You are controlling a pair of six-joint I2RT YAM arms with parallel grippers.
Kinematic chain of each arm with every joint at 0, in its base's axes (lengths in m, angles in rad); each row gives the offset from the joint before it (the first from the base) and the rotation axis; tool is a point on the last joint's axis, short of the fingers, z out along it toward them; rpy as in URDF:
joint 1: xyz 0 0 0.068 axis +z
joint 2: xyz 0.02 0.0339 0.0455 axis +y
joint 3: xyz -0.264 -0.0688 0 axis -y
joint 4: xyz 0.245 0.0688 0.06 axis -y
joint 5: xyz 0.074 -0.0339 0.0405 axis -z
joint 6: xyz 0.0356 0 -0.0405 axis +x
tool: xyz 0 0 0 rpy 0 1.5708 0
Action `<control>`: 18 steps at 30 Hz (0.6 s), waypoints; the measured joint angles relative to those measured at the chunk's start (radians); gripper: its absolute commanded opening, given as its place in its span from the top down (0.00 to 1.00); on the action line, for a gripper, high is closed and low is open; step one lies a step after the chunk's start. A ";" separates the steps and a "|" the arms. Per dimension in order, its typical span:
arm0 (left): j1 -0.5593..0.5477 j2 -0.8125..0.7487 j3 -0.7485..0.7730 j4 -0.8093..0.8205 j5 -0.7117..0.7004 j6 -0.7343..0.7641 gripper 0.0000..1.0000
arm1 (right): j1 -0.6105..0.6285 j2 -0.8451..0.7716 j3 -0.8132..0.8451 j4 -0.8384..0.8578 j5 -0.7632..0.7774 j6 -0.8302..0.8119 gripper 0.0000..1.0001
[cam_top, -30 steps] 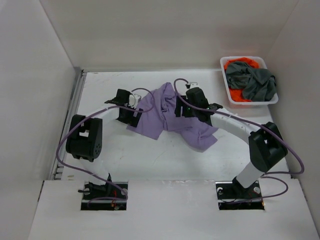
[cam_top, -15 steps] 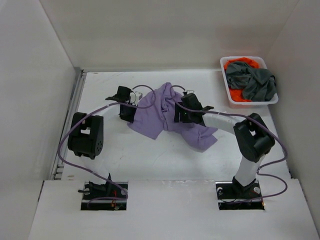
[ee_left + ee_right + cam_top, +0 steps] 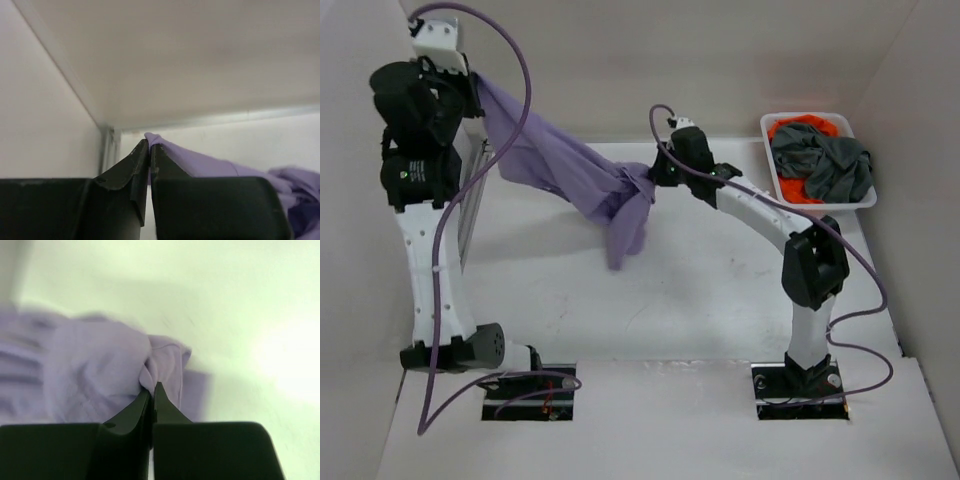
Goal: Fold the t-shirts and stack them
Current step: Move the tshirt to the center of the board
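Step in hand: opening out the lavender t-shirt (image 3: 560, 170) in the air ahead of a first fold. The left gripper (image 3: 472, 88) sits high in the upper left of the top view, jaws clamped on an edge of the shirt; its wrist view shows the tips pinched together with a thin purple fold between them. The right gripper (image 3: 655, 180) is at upper centre, much lower and nearer the table (image 3: 720, 290), jaws closed on a bunched wad of the same shirt; its wrist view confirms fabric nipped at the tips. The shirt hangs as a sloping band from upper left down to centre, with a loose tail drooping below the right pinch; can't tell if the tail touches the table. The fabric looks gathered and twisted at the right end, not flat. The dark grey t-shirt (image 3: 832, 162) and orange t-shirt (image 3: 794, 191) lie crumpled in the white basket (image 3: 825, 207) at upper right, grey on top. My read: early in the task, nothing folded or stacked. Next move calls for letting go of the shirt with the right gripper. The right grip looks like a wad rather than a corner, so it probably needs a regrip. The left pinch is thin and could slip.
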 measured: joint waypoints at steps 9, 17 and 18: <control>-0.363 0.042 0.360 0.039 -0.002 0.029 1.00 | -0.011 -0.203 -0.006 0.043 -0.029 0.039 0.34; -0.721 0.322 0.211 0.007 0.012 0.095 0.86 | -0.121 -0.529 -0.587 0.032 0.074 0.134 0.25; -0.750 0.367 0.191 -0.005 0.022 0.100 0.80 | -0.140 -0.574 -0.631 0.015 0.100 0.145 0.25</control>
